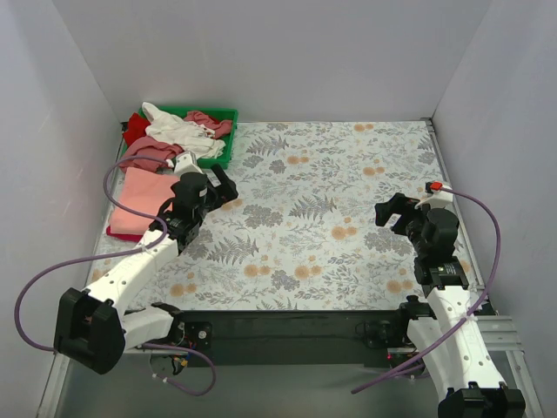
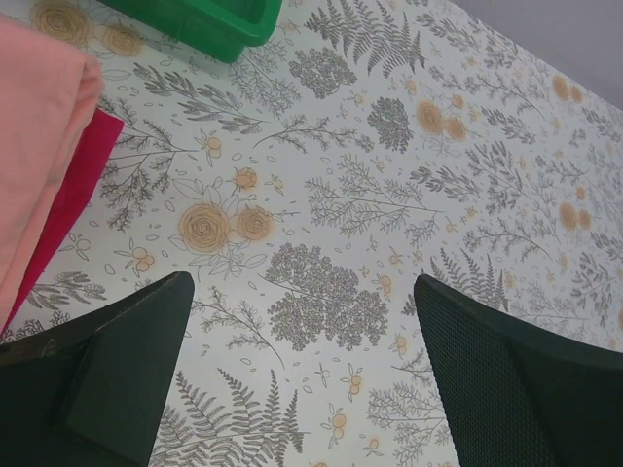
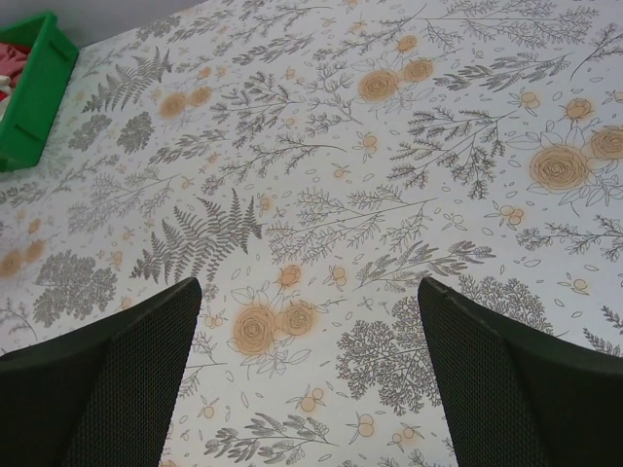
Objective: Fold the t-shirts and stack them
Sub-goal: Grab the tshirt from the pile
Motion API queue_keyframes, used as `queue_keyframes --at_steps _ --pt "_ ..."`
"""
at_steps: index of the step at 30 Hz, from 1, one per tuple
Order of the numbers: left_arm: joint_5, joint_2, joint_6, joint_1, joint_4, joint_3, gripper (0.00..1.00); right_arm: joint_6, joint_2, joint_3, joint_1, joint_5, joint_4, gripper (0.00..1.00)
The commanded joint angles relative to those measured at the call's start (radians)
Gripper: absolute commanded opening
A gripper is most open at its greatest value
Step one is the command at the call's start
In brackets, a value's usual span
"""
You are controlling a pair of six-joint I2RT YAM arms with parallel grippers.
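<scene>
A folded salmon-pink t-shirt [image 1: 142, 191] lies on a folded red t-shirt [image 1: 117, 232] at the table's left edge; both show in the left wrist view, salmon [image 2: 34, 146] over red [image 2: 73, 195]. A dusty-rose t-shirt [image 1: 144, 153] hangs over the green bin's front edge. A cream-white t-shirt [image 1: 178, 131] and a red one [image 1: 134, 129] lie crumpled in the bin. My left gripper [image 1: 224, 187] is open and empty, just right of the stack. My right gripper [image 1: 390, 212] is open and empty over the right side of the table.
A green plastic bin [image 1: 224, 150] stands at the back left; its corner shows in the left wrist view [image 2: 209, 24] and right wrist view [image 3: 34, 88]. A floral cloth [image 1: 322, 209] covers the table. Grey walls enclose the left, back and right sides.
</scene>
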Motion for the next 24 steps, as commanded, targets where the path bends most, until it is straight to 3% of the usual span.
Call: queue_keyframes --at_steps 1,4,7,11,18,21,24 --pt "-0.090 -0.021 -0.006 0.003 0.009 0.025 0.96 0.017 -0.003 0.001 -0.004 -0.012 0.042 0.98" --pt "-0.106 0.053 0.009 0.043 0.009 0.098 0.96 0.010 0.013 0.012 -0.004 -0.021 0.042 0.98" --pt "-0.011 0.194 -0.002 0.243 0.004 0.226 0.97 -0.003 0.029 0.026 -0.004 -0.023 0.042 0.98" --pt "0.020 0.448 -0.005 0.395 0.007 0.428 0.96 -0.029 0.045 0.030 -0.004 -0.013 0.042 0.98" --pt "0.002 0.878 0.044 0.528 -0.094 0.879 0.94 -0.057 0.089 0.041 -0.004 0.025 0.041 0.98" --pt "-0.029 1.013 0.057 0.558 -0.200 1.052 0.86 -0.065 0.115 0.044 -0.005 0.068 0.042 0.98" --pt "-0.041 1.094 0.102 0.564 -0.204 1.132 0.76 -0.068 0.137 0.050 -0.005 0.080 0.044 0.98"
